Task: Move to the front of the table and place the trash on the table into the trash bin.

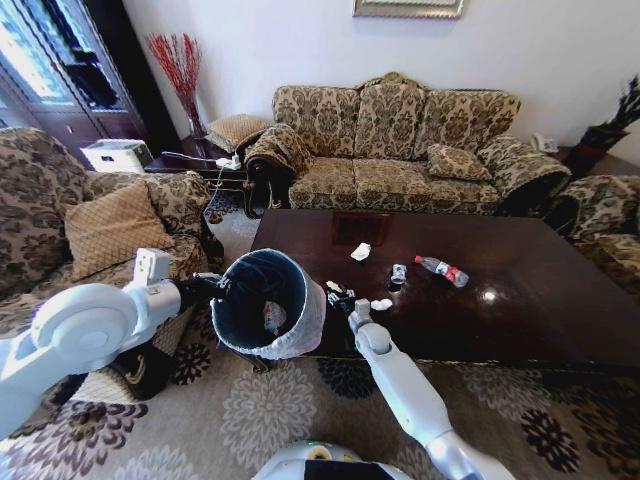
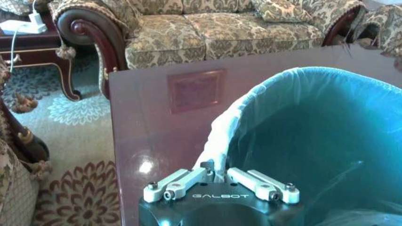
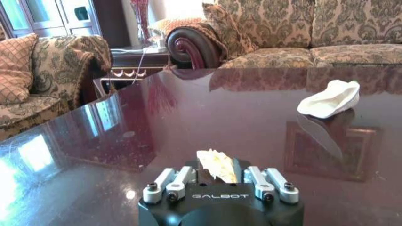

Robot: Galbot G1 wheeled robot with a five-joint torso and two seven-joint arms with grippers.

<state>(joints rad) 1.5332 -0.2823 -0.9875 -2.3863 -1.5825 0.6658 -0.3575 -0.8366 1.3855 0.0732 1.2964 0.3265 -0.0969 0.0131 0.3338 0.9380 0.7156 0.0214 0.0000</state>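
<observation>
Stood at the table's (image 1: 520, 300) near-left corner, bin side. My left gripper (image 2: 217, 181) was clenched on the liner at the trash bin's (image 1: 300, 335) rim, holding the bin tipped, mouth up toward my head, hard against the table's left edge. My right gripper (image 3: 217, 176) hovered low over the tabletop just inside that corner, fingers closed on a small yellowish-white paper scrap (image 3: 217, 165); the scrap stuck up between the fingers, its long axis roughly in line with them. Judged the step in hand to be carrying this scrap off the left edge and over the bin mouth. To do it well: keep the grip firm, clear the carved edge and the rim, and let go only once squarely above the dark interior, since the scrap is light and could drift. Other trash lay farther in: a white crumpled piece (image 1: 381, 304) near the front edge just beside my right wrist, another wrapper (image 1: 361, 251) toward the back, a small scrap (image 1: 398, 273) mid-table, and the bottle (image 1: 441, 269) on its side, long axis slanting, red cap end toward the bin and slightly farther from me.
</observation>
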